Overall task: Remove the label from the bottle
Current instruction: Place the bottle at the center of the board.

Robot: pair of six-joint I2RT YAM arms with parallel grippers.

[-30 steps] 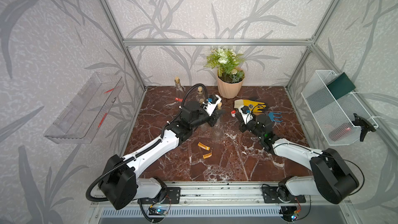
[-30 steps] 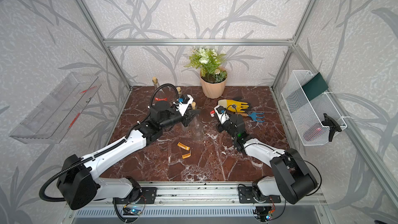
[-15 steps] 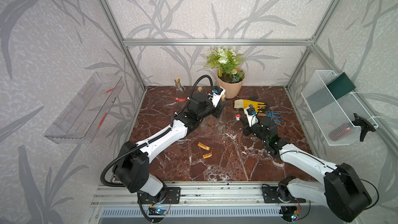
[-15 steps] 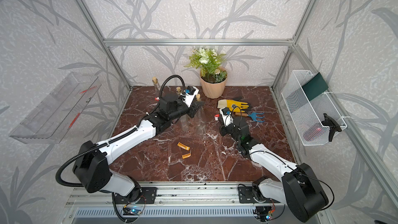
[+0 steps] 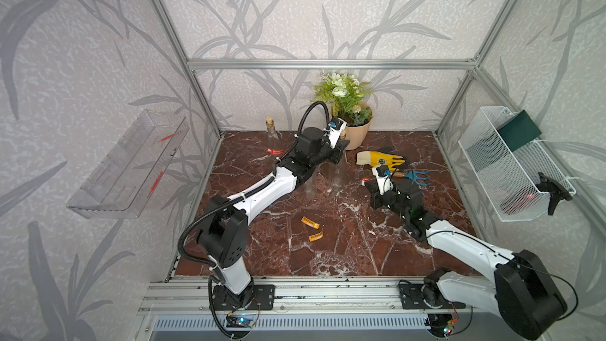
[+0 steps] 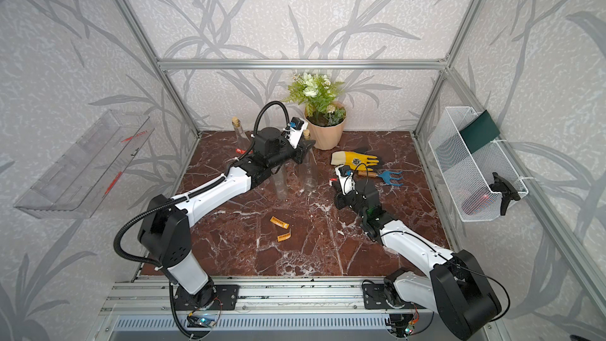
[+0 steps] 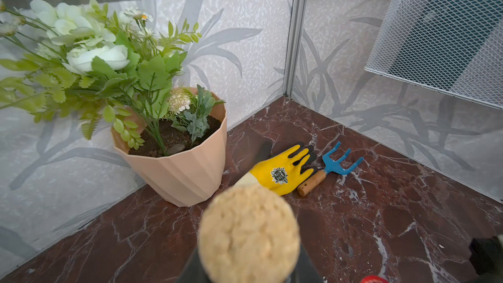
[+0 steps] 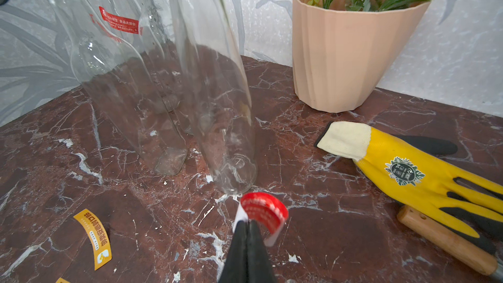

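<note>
Bright, even, soft shadows; wide-angle bending at edges; bottle cork (image 7: 249, 234) badly blurred, perhaps too near lens.

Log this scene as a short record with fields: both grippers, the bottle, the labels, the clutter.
left gripper: closed on the neck of the bottle, below its cork
right gripper: shut on a curled red label, held near the bottle's base
bottle: base on the table, glass bare where visible
orange labels: two, loose on the table
back bottle: red sticker on it
clutter: glove, rake, flower pot
</note>
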